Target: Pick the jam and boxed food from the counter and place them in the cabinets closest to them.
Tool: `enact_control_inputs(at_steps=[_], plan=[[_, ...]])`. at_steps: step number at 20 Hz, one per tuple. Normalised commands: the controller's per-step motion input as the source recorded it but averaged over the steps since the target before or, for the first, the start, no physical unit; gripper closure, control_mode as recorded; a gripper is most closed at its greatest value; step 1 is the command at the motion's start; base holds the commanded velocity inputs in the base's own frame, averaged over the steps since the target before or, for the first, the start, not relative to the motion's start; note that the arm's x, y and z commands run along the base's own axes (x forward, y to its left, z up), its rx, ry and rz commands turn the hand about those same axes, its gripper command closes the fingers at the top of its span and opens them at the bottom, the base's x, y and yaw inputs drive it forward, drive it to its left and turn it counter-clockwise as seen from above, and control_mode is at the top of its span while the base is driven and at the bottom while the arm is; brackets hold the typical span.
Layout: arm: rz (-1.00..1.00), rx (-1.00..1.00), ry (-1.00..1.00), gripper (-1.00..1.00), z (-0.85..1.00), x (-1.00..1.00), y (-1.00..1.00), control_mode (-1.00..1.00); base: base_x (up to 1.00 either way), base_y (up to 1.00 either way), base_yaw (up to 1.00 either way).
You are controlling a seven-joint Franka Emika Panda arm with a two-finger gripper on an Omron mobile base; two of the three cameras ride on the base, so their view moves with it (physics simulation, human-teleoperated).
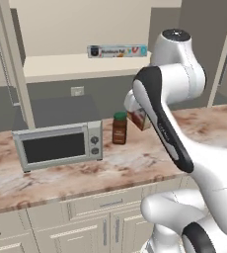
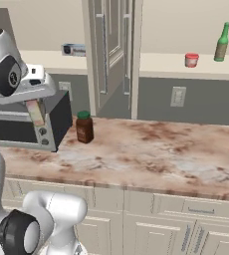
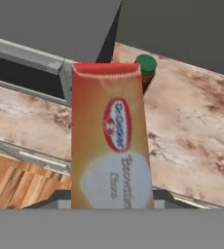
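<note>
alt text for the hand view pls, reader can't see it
The gripper holds the boxed food, an orange-red carton with a red oval logo, above the marble counter. Behind it are a brown jar with a green lid and the microwave.

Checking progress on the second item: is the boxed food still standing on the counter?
No: the boxed food is clamped in the gripper and held up off the marble counter, in front of the microwave and jar.
</note>
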Motion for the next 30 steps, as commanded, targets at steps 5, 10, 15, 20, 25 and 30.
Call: enact_control_inputs(at_steps=[5,10,15,20,25,30], plan=[[0.00,0.00,-0.11,1.00,0.75,-0.21,0.38,-1.00,0.00,0.00,0.00],[0.00,-0.02,-0.06,1.00,0.49,0.10,0.44,-1.00,0.00,0.00,0.00],[-0.01,-0.04,0.00,1.00,0.23,0.38,0.44,-1.00,0.00,0.00,0.00],[-0.01,-0.01,-0.01,1.00,0.29,0.42,0.26,-1.00,0.00,0.00,0.00],[-0.05,0.00,0.00,1.00,0.37,0.37,0.06,-1.00,0.00,0.00,0.00],[-0.04,0.00,0.00,1.00,0.04,0.08,0.01,-1.00,0.00,0.00,0.00]])
